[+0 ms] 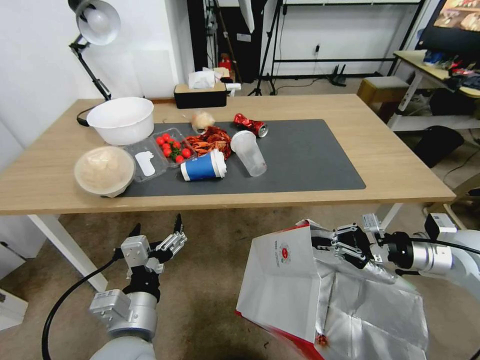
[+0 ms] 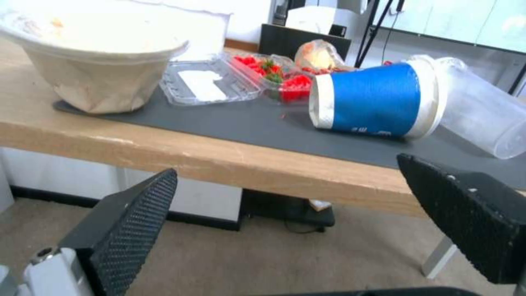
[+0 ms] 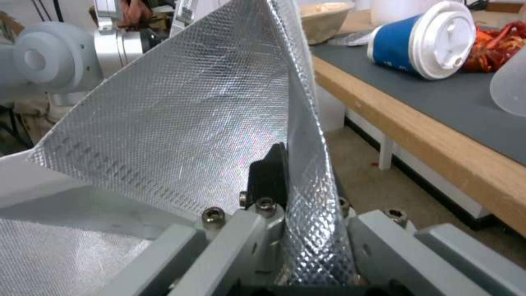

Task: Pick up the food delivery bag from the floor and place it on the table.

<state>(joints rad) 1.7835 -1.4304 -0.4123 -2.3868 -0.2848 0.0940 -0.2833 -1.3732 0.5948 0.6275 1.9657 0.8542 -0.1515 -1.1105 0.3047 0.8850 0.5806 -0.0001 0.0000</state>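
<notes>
The right gripper (image 1: 325, 243) has its jaws clamped on the rim of the food delivery bag (image 1: 280, 280), pinching a fold of the silver foil lining; in the right wrist view that foil (image 3: 186, 123) rises straight out from between the closed jaws, with one black finger pad (image 3: 268, 176) pressed against it. The right arm reaches in from the right, roughly level, wrist pointing left toward the bag. The bag sits low on the near right, below the worktop's (image 1: 400, 165) front edge and tilted, its white face with the small red logo turned left and its mouth gaping toward the arm. The bag's bottom runs out of the head view, so whether it touches the floor (image 1: 210, 300) cannot be told.

Over on the near left, the left gripper (image 1: 156, 231) points up and forward, jaws spread wide and empty, short of the worktop's front edge; in its wrist view the two black fingers (image 2: 131, 218) stand well apart against the wood edge.

Up on the dark mat (image 1: 310, 155) lie a toppled blue cup (image 1: 202, 167) and a clear plastic cup (image 1: 248, 152) just to its right, with a cherry tomato tray (image 1: 172, 145) behind. The right arm is cut off at the right margin.
</notes>
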